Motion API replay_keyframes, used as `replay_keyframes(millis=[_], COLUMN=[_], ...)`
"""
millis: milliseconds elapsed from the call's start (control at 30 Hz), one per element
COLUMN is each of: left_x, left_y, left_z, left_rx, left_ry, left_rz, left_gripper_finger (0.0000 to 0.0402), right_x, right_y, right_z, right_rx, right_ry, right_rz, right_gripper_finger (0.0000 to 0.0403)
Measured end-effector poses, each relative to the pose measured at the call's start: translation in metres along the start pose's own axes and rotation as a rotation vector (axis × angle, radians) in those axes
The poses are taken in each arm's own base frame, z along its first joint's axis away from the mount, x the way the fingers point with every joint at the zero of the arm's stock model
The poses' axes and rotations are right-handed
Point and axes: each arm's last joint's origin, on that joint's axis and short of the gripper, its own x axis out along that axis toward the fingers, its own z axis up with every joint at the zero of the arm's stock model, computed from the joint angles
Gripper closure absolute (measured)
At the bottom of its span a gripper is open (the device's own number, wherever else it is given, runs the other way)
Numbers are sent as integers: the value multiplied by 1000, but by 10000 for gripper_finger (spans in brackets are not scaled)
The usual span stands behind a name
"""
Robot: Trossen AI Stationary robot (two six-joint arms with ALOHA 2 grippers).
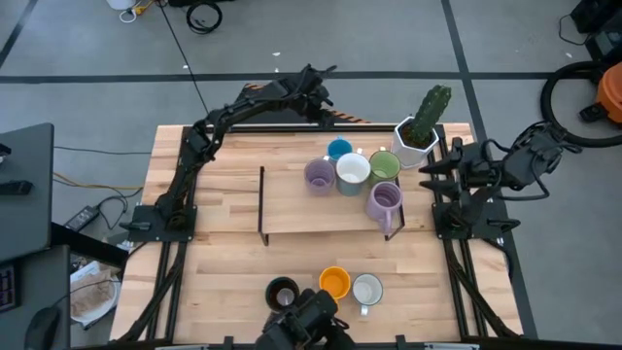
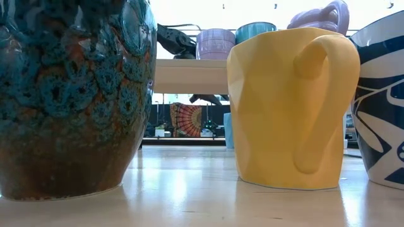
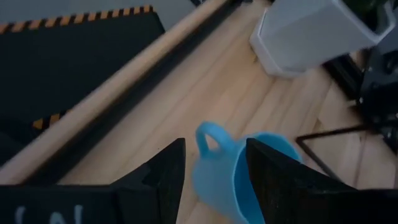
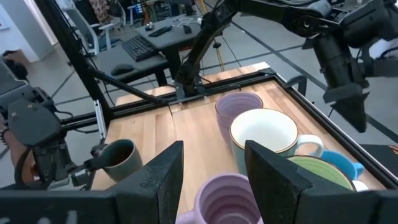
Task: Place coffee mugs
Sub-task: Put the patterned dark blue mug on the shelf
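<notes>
Four mugs stand on a raised wooden shelf (image 1: 292, 204): white (image 1: 352, 171), green (image 1: 385, 165) and two lavender ones (image 1: 320, 175) (image 1: 385, 200); a blue one stands on the table behind it. A dark mug (image 1: 282, 292), an orange mug (image 1: 334, 282) and a white mug (image 1: 367, 289) stand on the table near its front edge. My left gripper (image 1: 326, 102) is open and hangs above the blue mug (image 3: 239, 177) on its far side, touching nothing. My right gripper (image 1: 428, 173) is open and empty, to the right of the shelf, and faces the mugs (image 4: 261, 134).
A white hexagonal cactus pot (image 1: 416, 136) stands at the far right corner, close to the green mug and to my right gripper. The shelf rests on a thin black wire frame (image 1: 262, 204). Bare tabletop lies to the left of the shelf (image 1: 214, 194).
</notes>
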Motion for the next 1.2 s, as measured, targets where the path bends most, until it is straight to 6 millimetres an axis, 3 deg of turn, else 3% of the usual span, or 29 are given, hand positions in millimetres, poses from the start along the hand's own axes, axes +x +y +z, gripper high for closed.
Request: replay_keyframes(millis=[167,333,500,733,933,1067,1200], left_x=[2,-9,-14,-9,-4,-4,-18], left_y=[1,6,4,-8,-23,-27,-25], left_z=[-3,5,6,-12,-24,-28,-25], left_rx=[71,135,399,802,1015,1067,1041], left_ry=[23,1,21,181,283,329,320], left_rz=[4,-27,-22,18,84,86,50], left_gripper_finger=[228,228,228,229,242,260,279], right_x=[7,12,13,19,26,30,31], right_y=[6,12,14,14,15,17,19], right_z=[-1,-3,-4,-16,-29,-35,-41], right_rx=[-18,-23,-25,-39,-27,-33,-44], right_ry=[21,47,78,163,197,212,228], right_rz=[-5,11,55,28,5,5,15], right_gripper_finger=[227,227,227,227,227,227,227])
